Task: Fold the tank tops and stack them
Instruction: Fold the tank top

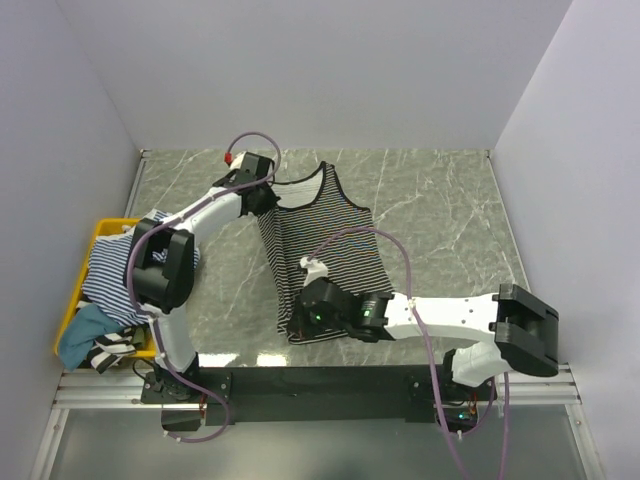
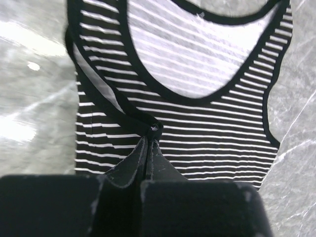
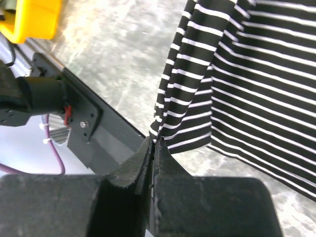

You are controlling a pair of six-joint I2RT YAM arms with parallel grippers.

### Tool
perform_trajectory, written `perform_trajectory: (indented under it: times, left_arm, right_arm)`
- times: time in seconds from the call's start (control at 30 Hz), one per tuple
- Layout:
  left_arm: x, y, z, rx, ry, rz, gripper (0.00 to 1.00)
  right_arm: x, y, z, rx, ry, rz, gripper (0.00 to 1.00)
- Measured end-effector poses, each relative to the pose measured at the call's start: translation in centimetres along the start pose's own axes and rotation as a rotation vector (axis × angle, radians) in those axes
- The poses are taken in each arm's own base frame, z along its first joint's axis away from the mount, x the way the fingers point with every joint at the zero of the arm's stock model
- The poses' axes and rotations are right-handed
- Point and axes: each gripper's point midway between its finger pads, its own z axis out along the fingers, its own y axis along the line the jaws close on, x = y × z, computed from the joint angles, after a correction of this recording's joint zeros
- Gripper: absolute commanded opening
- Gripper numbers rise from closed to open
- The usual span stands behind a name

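Jaws clamp the black-and-white tank top point(image 1: 330, 240): left gripper point(image 2: 149, 140) on strap trim, right gripper point(image 3: 154, 141) on a hem corner. Only overhead shows other striped tops point(image 1: 108, 282), left of both jaws.

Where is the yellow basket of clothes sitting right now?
In the overhead view, the yellow basket sits at the table's left edge, left of the black-and-white tank top.

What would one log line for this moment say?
step: folding | left gripper: shut on top at trim | right gripper: shut on its hem corner | pile: in bin
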Motion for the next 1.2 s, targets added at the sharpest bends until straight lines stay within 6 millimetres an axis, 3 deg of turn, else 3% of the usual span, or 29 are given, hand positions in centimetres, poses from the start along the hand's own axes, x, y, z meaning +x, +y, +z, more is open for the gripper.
perform_trajectory:
  times: [0.23, 0.43, 0.8, 1.13, 1.2]
  left_arm:
    - [1.9, -2.4, 1.0, 0.017, 0.031, 0.028, 0.00]
    - [3.7, -4.8, 2.5, 0.038, 0.055, 0.059, 0.01]
    - [6.5, -5.0, 5.2, 0.017, 0.103, 0.085, 0.01]
    - [8.2, -5.7, 6.2, 0.032, 0.135, 0.104, 0.01]
    - [8.4, -5.8, 6.2, 0.036, 0.141, 0.107, 0.04]
  right_arm:
    - [0.9, -3.0, -0.2, 0.032, -0.004, 0.075, 0.00]
    - [2.0, -7.2, -0.8, 0.102, -0.019, 0.156, 0.00]
    - [2.1, -10.6, -1.7, 0.167, -0.063, 0.227, 0.00]
    - [3.6, -13.7, -1.8, 0.248, -0.064, 0.279, 0.00]
    - [3.7, -13.9, -1.8, 0.253, -0.067, 0.283, 0.00]
